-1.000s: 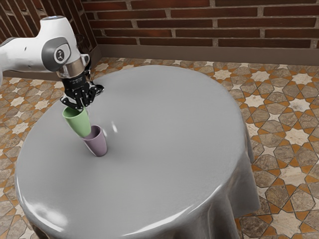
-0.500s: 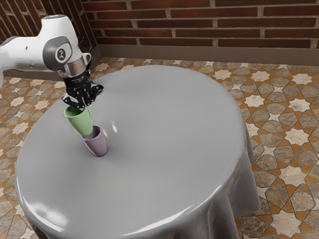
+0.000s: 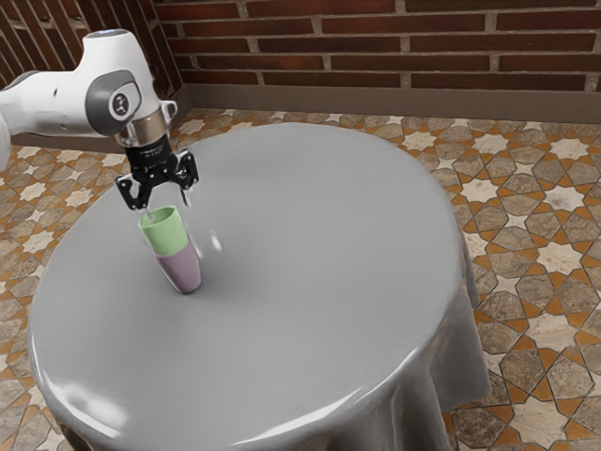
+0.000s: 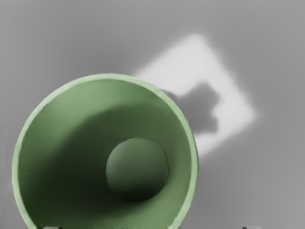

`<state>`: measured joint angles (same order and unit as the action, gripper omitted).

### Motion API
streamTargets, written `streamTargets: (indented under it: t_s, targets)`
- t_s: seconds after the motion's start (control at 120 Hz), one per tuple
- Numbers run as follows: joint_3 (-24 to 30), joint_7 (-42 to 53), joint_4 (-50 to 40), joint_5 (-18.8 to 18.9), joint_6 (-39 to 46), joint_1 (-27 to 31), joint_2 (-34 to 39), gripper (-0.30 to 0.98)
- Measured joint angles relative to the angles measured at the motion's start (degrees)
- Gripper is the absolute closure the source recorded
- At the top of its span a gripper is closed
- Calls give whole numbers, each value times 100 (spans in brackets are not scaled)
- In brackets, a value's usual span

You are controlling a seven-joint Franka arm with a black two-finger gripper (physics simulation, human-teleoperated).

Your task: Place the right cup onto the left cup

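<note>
The green cup sits down inside the purple cup, its upper part and rim standing out above; the purple cup rests on the round table, nearer the edge at the exterior view's left than the one at its right; there is some room between the pair and that nearer edge, and a far wider stretch of grey cloth runs toward the exterior view's right, where the edge curves round and the cloth drops in folds; the arm comes in from the exterior view's left, about level, then bends at the wrist so the hand points down, slightly slanted, over the green cup's mouth; the tool is released, its fingers spread wide at the rim, one low by the mouth, the other outside it.
</note>
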<state>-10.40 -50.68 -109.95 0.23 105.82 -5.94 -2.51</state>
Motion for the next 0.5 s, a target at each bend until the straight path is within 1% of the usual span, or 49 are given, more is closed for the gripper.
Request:
streamTargets:
  t_s: [0.2, 0.5]
  targets:
    - [-3, 7, 13, -4, -25, -5, 51, 8]
    - [-4, 14, 5, -5, -53, -51, 103, 3]
